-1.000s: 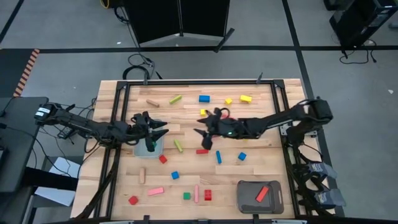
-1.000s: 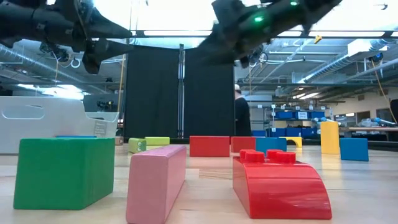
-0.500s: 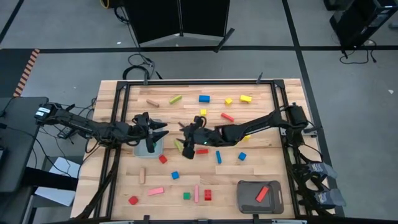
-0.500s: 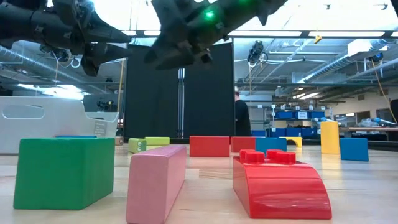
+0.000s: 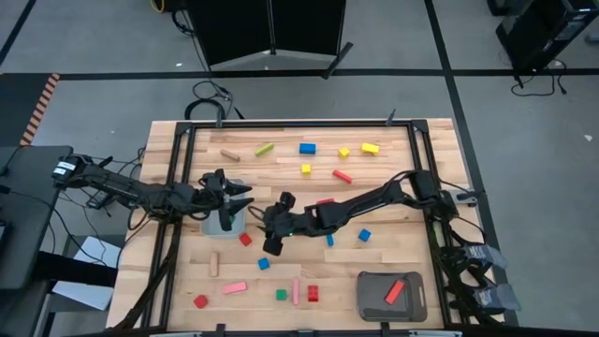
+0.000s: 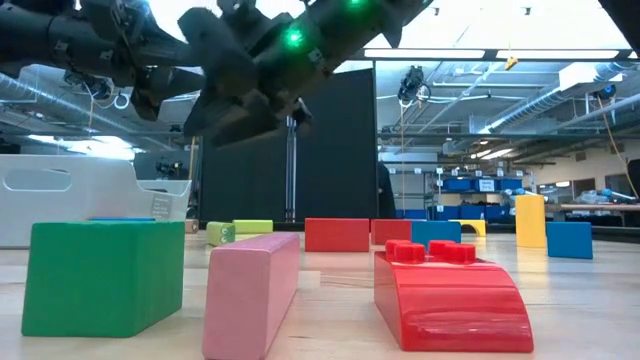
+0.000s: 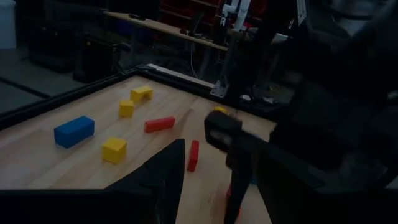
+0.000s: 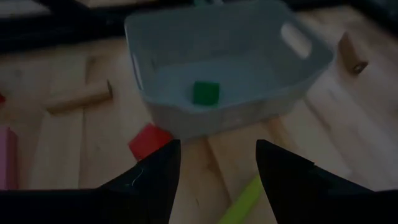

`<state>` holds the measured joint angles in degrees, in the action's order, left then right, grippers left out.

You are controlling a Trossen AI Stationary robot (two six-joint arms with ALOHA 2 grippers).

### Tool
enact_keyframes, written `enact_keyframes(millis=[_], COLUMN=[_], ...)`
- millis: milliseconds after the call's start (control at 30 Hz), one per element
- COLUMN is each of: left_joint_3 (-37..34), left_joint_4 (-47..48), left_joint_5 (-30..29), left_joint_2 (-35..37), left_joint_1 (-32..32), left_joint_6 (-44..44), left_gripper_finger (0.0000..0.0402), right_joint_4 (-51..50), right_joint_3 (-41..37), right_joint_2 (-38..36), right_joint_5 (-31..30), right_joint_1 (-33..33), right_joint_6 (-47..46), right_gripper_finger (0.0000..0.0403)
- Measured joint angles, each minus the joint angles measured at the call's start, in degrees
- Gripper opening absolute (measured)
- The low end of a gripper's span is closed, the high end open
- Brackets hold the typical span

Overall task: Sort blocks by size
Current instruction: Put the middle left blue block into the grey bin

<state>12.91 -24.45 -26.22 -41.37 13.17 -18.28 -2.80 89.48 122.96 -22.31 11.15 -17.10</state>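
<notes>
Nearest the high view's six o'clock edge of the bench (image 5: pixel 393 140), a pink bar (image 5: pixel 234 288) lay slanting, a second pink bar (image 5: pixel 296 291) pointed twelve to six, and a green cube (image 5: pixel 280 295) sat between them. At five o'clock a red bar (image 5: pixel 394 291) lay tilted inside the dark grey tray (image 5: pixel 416 301). Mid-bench, the right hand (image 5: pixel 270 230) hung over the wood with its fingers (image 8: pixel 157 177) parted and nothing between them, a yellow-green bar (image 8: pixel 243 200) pointing toward it and a red cube (image 8: pixel 148 140) just ahead. Beyond sat the light grey tray (image 8: pixel 267 112) holding a small green cube (image 8: pixel 204 92). The left hand (image 5: pixel 239 198) hovered above that tray, fingers apart, empty. Toward twelve o'clock, well apart with open wood between them, lay a plain wooden bar (image 5: pixel 230 155), a blue block (image 5: pixel 307 148) and a yellow block (image 5: pixel 371 148), long axes near nine to three. No writing was legible.
</notes>
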Motion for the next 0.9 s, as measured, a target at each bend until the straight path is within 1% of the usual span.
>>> enact_keyframes(millis=[200, 333, 467, 767, 900], left_joint_3=[0.1, 0.0, 0.0, 0.0, 0.0], left_joint_4=[0.2, 0.8, 0.7, 0.6, 0.6], left_joint_5=[0.0, 0.1, 0.2, 0.5, 1.0], left_joint_2=[1.1, 2.1, 2.2, 2.6, 2.7], left_joint_1=[0.0, 0.1, 0.1, 0.1, 0.1], left_joint_6=[0.0, 0.1, 0.1, 0.1, 0.1], left_gripper_finger=[0.0192, 0.0192, 0.0192, 0.0192, 0.0192], right_joint_4=[-1.9, -5.4, -7.3, -8.0, -7.1], right_joint_3=[0.6, 0.6, 0.6, 0.5, 0.2], right_joint_2=[1.7, 1.7, 1.7, 1.7, 1.7], right_joint_5=[-1.5, -2.3, -3.4, -3.7, -5.0], right_joint_1=[0.4, 0.4, 0.4, 0.4, 0.4], right_joint_6=[-2.4, -5.0, -5.5, -7.2, -7.4], right_gripper_finger=[0.0220, 0.0220, 0.0223, 0.0244, 0.0257])
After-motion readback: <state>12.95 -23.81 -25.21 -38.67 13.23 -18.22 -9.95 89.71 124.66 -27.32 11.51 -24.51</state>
